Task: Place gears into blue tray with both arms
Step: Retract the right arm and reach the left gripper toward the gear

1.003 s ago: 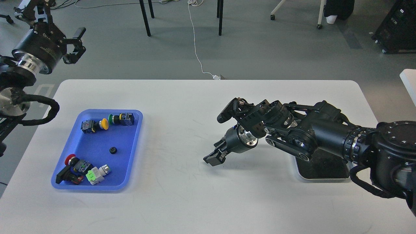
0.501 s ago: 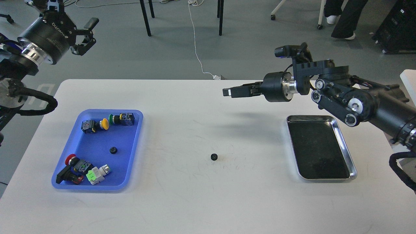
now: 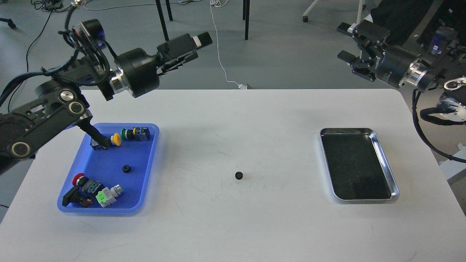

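One gear (image 3: 126, 168) lies inside the blue tray (image 3: 151, 160) at the left of the white table. A second gear (image 3: 239, 175) lies alone on the bare tabletop near the middle. My left gripper (image 3: 198, 42) hangs high over the table's back edge, up and to the right of the blue tray, far from both gears. Its fingers overlap side-on, so I cannot tell whether they are apart. My right gripper (image 3: 349, 42) is raised beyond the back right corner, open, with nothing between its fingers.
Several coloured push-button switches (image 3: 120, 137) lie at the back and front of the blue tray. An empty steel tray (image 3: 386, 160) sits at the right. Chair legs and a white cable (image 3: 220, 54) are on the floor behind the table.
The right arm lifted off the table centre and drew back to the far right, leaving a gear on the table. The left arm swung right, over the table's back left.
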`<state>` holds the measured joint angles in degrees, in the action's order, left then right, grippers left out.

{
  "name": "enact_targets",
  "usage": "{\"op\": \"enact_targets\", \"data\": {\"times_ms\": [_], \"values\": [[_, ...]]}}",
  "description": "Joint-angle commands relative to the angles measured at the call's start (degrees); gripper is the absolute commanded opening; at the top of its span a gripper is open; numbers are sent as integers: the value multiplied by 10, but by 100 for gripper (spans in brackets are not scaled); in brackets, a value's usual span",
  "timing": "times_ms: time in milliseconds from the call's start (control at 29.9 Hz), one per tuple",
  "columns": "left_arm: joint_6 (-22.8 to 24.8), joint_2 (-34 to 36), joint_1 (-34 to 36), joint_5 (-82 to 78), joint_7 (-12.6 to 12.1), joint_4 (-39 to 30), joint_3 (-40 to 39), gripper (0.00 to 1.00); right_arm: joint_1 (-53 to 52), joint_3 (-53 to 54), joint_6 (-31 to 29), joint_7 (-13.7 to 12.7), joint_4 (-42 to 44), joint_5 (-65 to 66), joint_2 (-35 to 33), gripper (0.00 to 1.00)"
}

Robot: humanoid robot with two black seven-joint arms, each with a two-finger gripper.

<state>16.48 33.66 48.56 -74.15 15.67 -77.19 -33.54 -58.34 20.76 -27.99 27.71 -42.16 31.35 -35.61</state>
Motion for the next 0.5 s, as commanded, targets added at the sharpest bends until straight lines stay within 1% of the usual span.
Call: {"op": "enact_targets", "data": {"times_ms": [0, 134, 234, 334, 434, 468], "values": [[-32, -30, -3, -196, 7, -2, 57, 97, 27, 4, 0, -1, -2, -138, -17, 96], [-104, -51, -3, -303, 20, 4, 139, 96, 69, 2, 0, -2, -36, -309, -54, 96], [-131, -68, -7, -352, 20, 7, 194, 94, 100, 5, 0, -3, -60, -376, -71, 96], [-143, -96, -32, -421, 20, 26, 211, 93, 135, 21, 0, 0, -72, -409, -85, 96], [-144, -107, -51, -504, 21, 51, 213, 85, 179, 50, 0, 0, -76, -434, -87, 96], [-144, -110, -53, -509, 21, 59, 213, 83, 189, 59, 0, 0, -76, -435, -87, 96]]}}
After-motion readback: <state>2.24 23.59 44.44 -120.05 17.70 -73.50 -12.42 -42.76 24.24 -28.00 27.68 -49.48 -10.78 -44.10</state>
